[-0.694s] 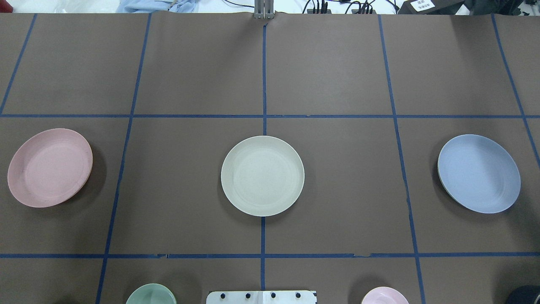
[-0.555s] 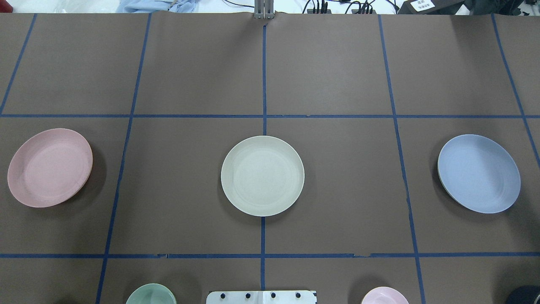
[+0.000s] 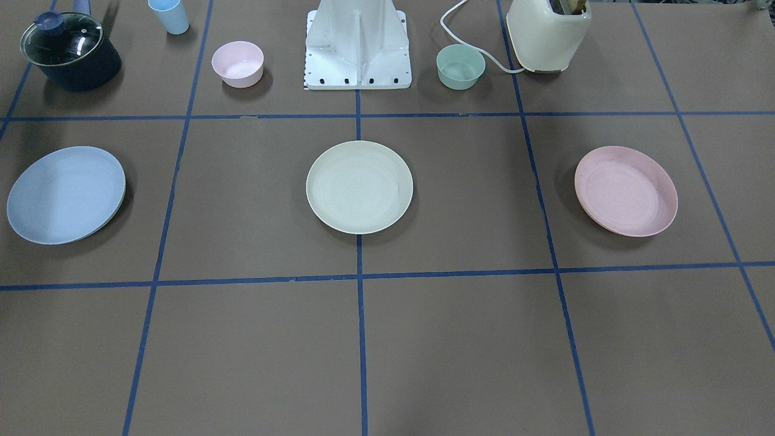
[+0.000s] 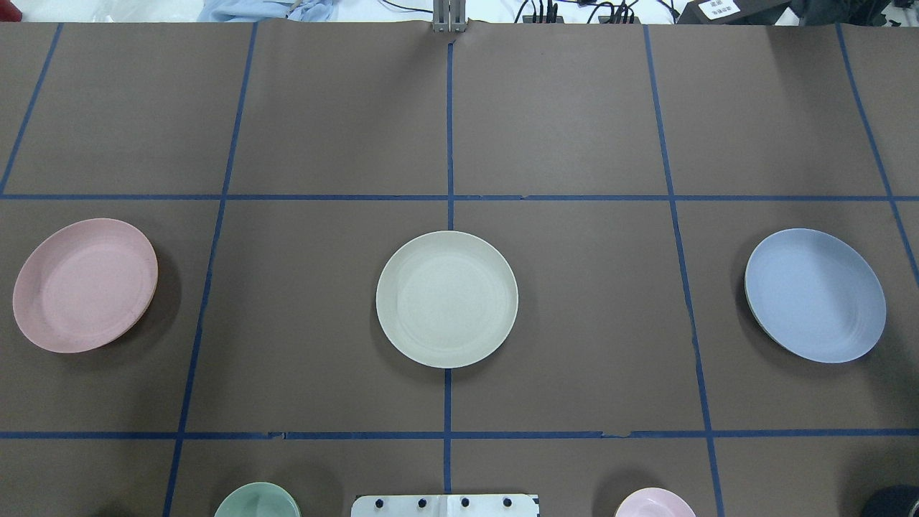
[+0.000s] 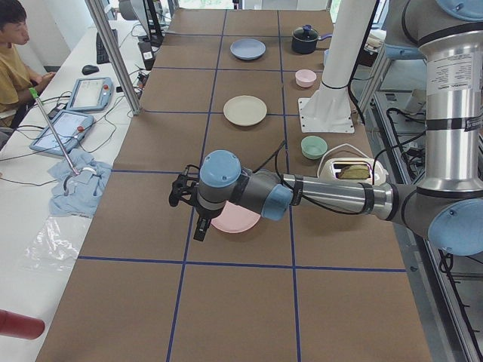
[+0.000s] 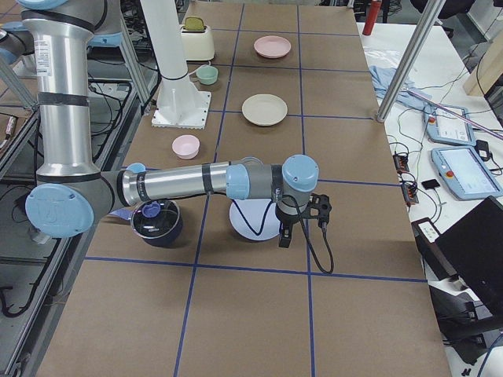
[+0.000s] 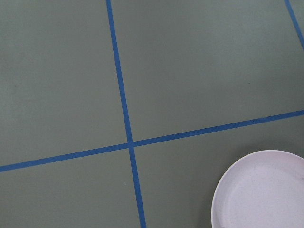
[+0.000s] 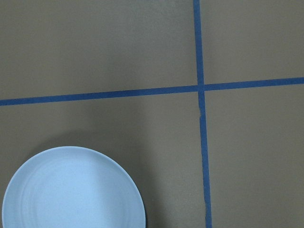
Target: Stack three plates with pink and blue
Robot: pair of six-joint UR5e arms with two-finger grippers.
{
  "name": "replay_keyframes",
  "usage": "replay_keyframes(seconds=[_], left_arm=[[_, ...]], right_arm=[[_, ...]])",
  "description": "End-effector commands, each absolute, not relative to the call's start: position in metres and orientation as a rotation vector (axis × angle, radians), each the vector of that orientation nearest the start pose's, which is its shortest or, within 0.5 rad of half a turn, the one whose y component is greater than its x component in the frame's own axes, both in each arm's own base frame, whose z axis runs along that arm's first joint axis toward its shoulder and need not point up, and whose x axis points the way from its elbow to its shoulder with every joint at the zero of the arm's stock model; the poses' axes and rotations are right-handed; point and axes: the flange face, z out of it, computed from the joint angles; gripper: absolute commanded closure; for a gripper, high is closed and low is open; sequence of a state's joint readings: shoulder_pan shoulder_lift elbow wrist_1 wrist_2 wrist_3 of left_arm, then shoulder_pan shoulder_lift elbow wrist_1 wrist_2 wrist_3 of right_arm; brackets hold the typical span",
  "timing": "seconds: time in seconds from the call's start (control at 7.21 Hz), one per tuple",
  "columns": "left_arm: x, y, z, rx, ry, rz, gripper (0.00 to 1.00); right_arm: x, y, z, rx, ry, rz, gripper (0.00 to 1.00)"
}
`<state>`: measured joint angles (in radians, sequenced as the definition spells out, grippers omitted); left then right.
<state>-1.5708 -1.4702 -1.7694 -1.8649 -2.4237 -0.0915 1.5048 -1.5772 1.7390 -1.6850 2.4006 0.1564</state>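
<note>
Three plates lie apart in a row on the brown table. The pale pink plate is on my left, the cream-white plate in the middle, the light blue plate on my right. My left gripper hangs above the table beside the pink plate, and shows only in the exterior left view. My right gripper hangs beside the blue plate, and shows only in the exterior right view. Both are open. The wrist views show the pink plate and the blue plate.
Near the robot base stand a small green bowl, a small pink bowl, a light blue cup, a dark lidded pot and a cream toaster. Blue tape lines grid the table.
</note>
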Motion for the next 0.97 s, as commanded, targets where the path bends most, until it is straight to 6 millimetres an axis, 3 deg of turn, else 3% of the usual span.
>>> replay_keyframes(seconds=[0.0,0.42,0.55,0.69,0.83], left_arm=[[-0.058,-0.464,0.571,0.326,0.863,0.082,0.00],[-0.056,-0.459,0.575,0.317,0.874,0.086,0.00],[-0.047,-0.462,0.578,0.317,0.873,0.110,0.00],[-0.045,-0.463,0.596,0.310,0.874,0.114,0.00],[-0.043,-0.464,0.604,0.307,0.872,0.112,0.00]], right_arm=[[0.027,-0.489,0.583,-0.037,-0.837,0.060,0.00],[0.024,-0.492,0.575,-0.027,-0.849,0.050,0.00],[0.023,-0.472,0.529,0.047,-0.909,0.012,0.00],[0.024,-0.452,0.510,0.071,-0.909,0.017,0.00],[0.013,-0.456,0.512,0.028,-0.914,0.053,0.00]])
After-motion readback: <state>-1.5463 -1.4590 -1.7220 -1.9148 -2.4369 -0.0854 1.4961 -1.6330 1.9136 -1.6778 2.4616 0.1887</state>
